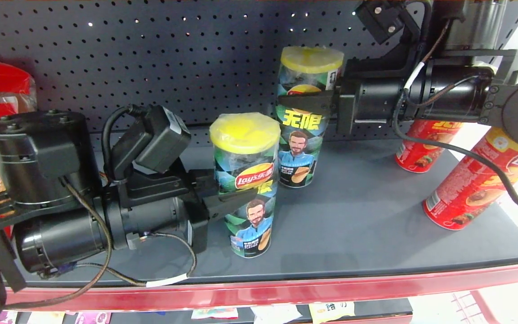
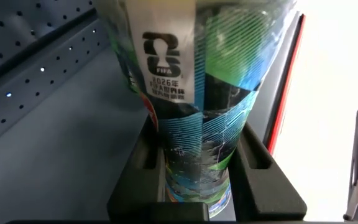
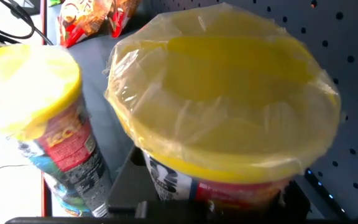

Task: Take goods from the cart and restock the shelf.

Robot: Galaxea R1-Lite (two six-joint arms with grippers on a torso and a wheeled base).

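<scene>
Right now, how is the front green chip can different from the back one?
The front can is near the shelf's red edge; the back can is by the pegboard. The left gripper grips the front can at its middle; the right gripper grips the back can higher up. Both are upright with yellow lids.

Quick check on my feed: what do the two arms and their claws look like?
Left arm and right arm: black, cylindrical motor housings. Left claw and right claw: flat black fingers. Black cables loop along each, with white tags.
</scene>
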